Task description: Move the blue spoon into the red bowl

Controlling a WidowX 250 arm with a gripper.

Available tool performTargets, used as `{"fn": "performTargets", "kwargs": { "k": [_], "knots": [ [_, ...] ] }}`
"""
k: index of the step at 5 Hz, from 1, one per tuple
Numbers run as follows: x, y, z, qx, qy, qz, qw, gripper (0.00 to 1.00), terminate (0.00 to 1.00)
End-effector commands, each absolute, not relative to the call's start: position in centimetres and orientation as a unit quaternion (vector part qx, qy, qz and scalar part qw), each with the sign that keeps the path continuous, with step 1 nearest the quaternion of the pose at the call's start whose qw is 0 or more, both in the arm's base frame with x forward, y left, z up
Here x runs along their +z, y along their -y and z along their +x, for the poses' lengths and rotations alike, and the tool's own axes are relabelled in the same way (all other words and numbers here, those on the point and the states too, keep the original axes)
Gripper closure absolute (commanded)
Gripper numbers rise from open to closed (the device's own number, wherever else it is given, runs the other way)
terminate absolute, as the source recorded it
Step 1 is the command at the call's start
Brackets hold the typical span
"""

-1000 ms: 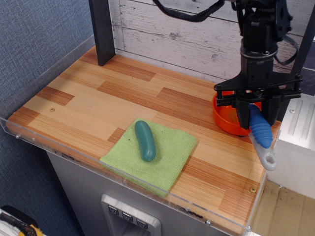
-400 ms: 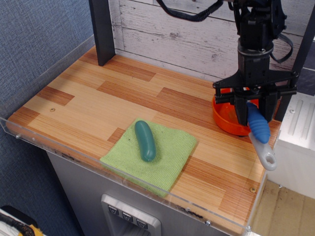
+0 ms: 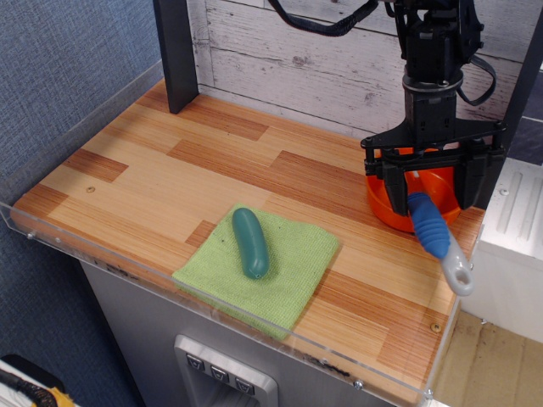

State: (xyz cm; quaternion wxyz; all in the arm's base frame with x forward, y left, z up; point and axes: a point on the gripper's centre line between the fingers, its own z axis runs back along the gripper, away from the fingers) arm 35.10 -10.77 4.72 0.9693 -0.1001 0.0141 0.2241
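Observation:
The blue spoon (image 3: 429,225) leans on the near rim of the red bowl (image 3: 381,206) at the table's right edge. Its upper end lies inside the bowl and its ribbed blue handle sticks out past the bowl's rim to its grey end. Its head is hidden. My gripper (image 3: 430,192) hangs straight down over the bowl, just above the spoon. The jaws stand wide apart on either side of the spoon's upper end and do not clamp it.
A teal-green oblong (image 3: 250,242) lies on a green cloth (image 3: 288,271) at the front middle. A dark post (image 3: 176,51) stands at the back left. A clear plastic wall (image 3: 212,297) edges the table's front and left. A white unit (image 3: 517,246) is off the right side.
The gripper has barely moved, and its jaws have spread. The spoon is let go and has tipped, its handle now lower and further left on the bowl's rim.

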Motion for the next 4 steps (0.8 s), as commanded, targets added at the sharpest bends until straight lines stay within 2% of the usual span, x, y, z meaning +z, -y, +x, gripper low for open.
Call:
{"fn": "performTargets", "kwargs": {
  "k": [1, 2, 3, 4],
  "knots": [
    [8.5, 9.2, 34.7, 0.218, 0.033, -0.114, 0.969, 0.0, 0.0],
    [10.3, 8.0, 34.6, 0.193, 0.053, -0.092, 0.975, 0.0, 0.0],
    [12.0, 5.8, 33.7, 0.145, 0.071, -0.047, 0.986, 0.0, 0.0],
    [13.2, 3.2, 32.9, 0.104, 0.078, -0.031, 0.991, 0.0, 0.0]
  ]
}}
